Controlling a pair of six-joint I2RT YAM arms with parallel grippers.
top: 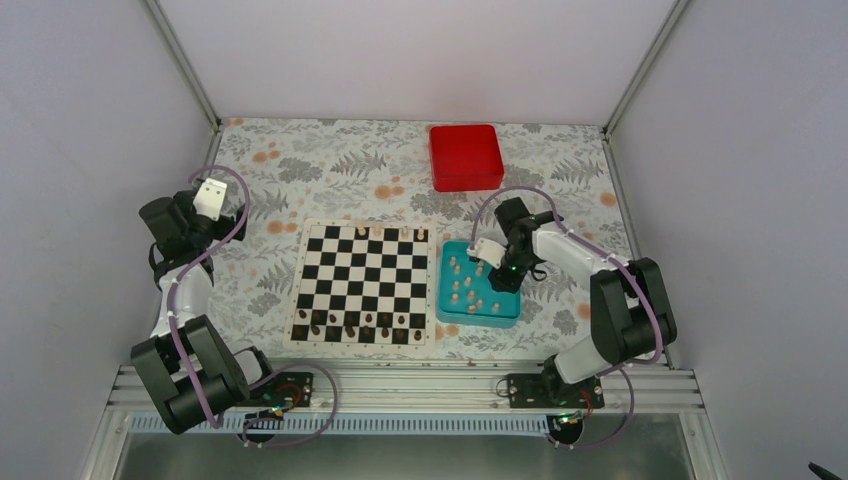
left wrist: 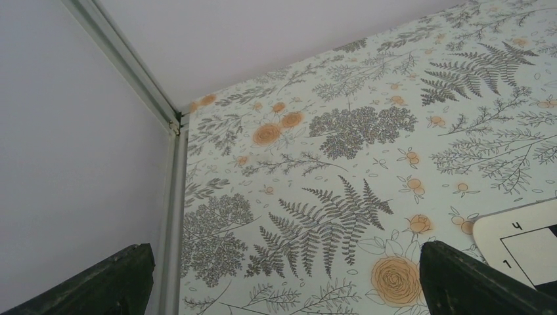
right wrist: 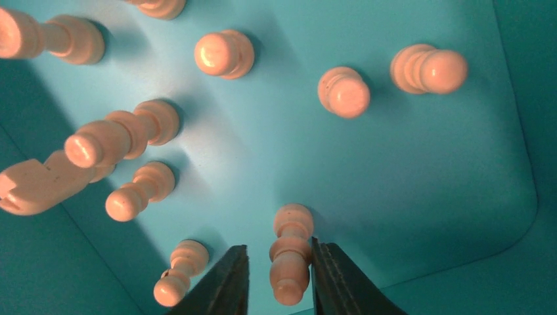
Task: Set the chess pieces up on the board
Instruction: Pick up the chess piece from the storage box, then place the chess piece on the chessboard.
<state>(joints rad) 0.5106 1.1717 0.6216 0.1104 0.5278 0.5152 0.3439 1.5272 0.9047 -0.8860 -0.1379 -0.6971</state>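
One step: by my reading, picking a pawn [right wrist: 290,257] out of the tray [right wrist: 427,177] to carry it to the board [top: 364,283].
Left end effector [left wrist: 289,298]: spread wide and holding nothing. It points at the surface [left wrist: 341,170], with one board corner at the lower right of its view.
Board place: centre of the top view, just left of the tray. Dark pieces [top: 350,325] line its near row.
Pieces [top: 470,290]: pale, standing in the tray, right of centre in the top view.
Right end effector [right wrist: 284,279]: low in the tray, spread barely wider than the pawn. The finger [right wrist: 345,289] on the frame's right is against it, and a sliver of teal shows on the other side, so it is not pinching yet.
Doing it well: close gently on the pawn's waist and lift straight up. Another piece stands just beside the lower-left finger and could be tipped.
Surface look: matt print of grey ferns and orange flowers.
Board look: flat black and white squares with a white border and printed digits.
Tray look: smooth teal with low walls and rounded corners.
Piece shape: round heads, ringed collars and flared bases. They are glossy, so probably slippery.
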